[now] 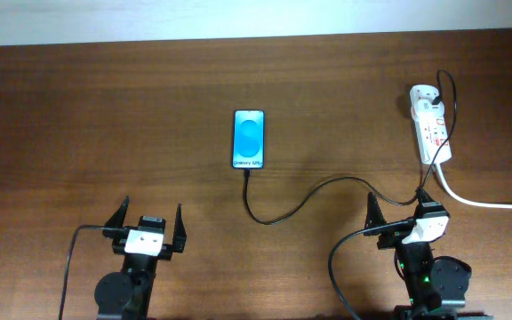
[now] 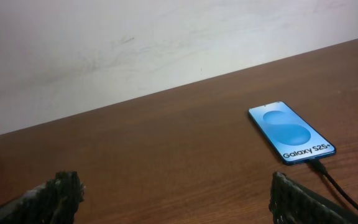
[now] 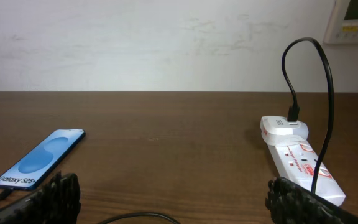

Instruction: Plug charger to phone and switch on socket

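The phone (image 1: 249, 140) lies flat mid-table, its blue screen lit and reading "Galaxy S25+". It also shows in the left wrist view (image 2: 291, 132) and the right wrist view (image 3: 40, 158). The thin black charger cable (image 1: 309, 197) runs from the phone's near end, where its tip sits against the phone, across the table to the white socket (image 1: 432, 129) at the right and arcs into its far end (image 3: 294, 115). My left gripper (image 1: 146, 225) is open and empty, near the front edge. My right gripper (image 1: 400, 212) is open and empty, just in front of the socket.
The socket's thick white cord (image 1: 487, 203) runs off to the right edge. The charger cable loops on the table just ahead of my right gripper (image 3: 135, 218). A pale wall (image 2: 135, 43) stands behind the wooden table (image 1: 105, 116).
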`<move>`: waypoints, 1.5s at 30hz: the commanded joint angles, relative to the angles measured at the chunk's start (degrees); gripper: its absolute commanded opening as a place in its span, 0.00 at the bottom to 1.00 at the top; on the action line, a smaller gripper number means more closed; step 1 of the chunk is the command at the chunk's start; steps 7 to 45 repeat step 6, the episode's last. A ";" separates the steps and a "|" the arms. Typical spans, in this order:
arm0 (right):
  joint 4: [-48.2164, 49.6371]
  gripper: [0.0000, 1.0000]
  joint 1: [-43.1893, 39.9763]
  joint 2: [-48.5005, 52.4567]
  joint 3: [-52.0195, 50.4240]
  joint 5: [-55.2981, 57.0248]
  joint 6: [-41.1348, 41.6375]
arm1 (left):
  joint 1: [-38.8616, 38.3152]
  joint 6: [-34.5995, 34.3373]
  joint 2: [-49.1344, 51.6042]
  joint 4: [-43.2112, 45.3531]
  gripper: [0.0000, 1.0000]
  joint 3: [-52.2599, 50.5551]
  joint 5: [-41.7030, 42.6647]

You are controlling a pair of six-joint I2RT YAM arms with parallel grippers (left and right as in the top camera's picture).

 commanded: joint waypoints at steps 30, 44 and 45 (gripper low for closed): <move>-0.28 0.98 -0.22 -0.42 -0.31 -0.17 -0.26 | 0.20 -0.74 -0.48 -0.07 0.99 -0.33 0.61; -0.28 0.98 -0.22 -0.42 -0.31 -0.17 -0.26 | 0.20 -0.74 -0.48 -0.07 0.99 -0.33 0.61; -0.28 0.98 -0.22 -0.42 -0.31 -0.17 -0.26 | 0.20 -0.74 -0.48 -0.07 0.99 -0.33 0.61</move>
